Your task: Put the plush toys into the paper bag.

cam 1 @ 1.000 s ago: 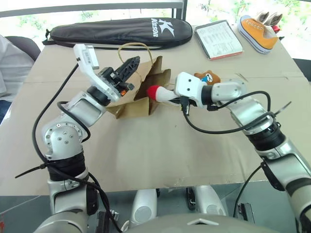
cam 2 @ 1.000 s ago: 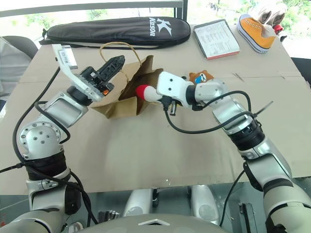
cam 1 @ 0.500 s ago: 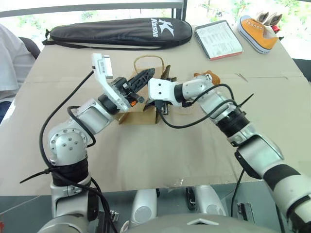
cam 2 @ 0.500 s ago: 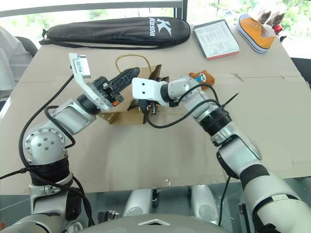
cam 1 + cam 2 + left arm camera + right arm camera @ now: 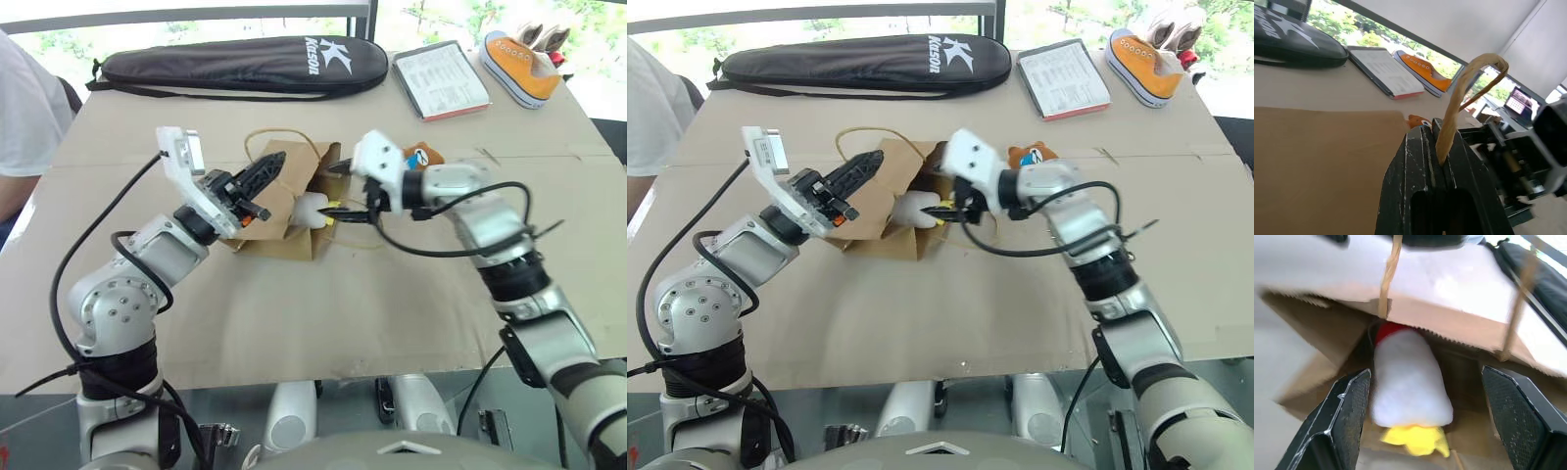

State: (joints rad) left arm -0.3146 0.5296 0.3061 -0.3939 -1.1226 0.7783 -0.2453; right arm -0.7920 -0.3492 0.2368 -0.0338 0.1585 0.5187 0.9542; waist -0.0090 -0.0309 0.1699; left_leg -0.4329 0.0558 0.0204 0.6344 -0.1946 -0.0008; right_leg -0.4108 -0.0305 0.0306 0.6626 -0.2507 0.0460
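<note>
The brown paper bag (image 5: 277,217) lies on its side on the table, mouth toward my right arm. My left gripper (image 5: 266,172) is shut on one tan loop handle (image 5: 1459,93) and holds the upper lip raised. The white plush toy (image 5: 1408,379) rests in the bag's mouth, red end inward and yellow feet pointing out. My right gripper (image 5: 343,194) stands open just outside the mouth, with one finger on each side of the toy and apart from it. The brown-orange bear (image 5: 423,155) lies on the table behind my right wrist.
A long black racket case (image 5: 235,63) lies along the far edge. A booklet (image 5: 441,80) and an orange sneaker (image 5: 519,65) sit at the far right. A person in a white shirt (image 5: 22,117) stands at the left edge. Cardboard sheets cover the table (image 5: 323,313).
My right gripper carried the white toy into the bag's mouth, opened, and drew back to the right, leaving the toy there. My left gripper sank a little with the handle.
</note>
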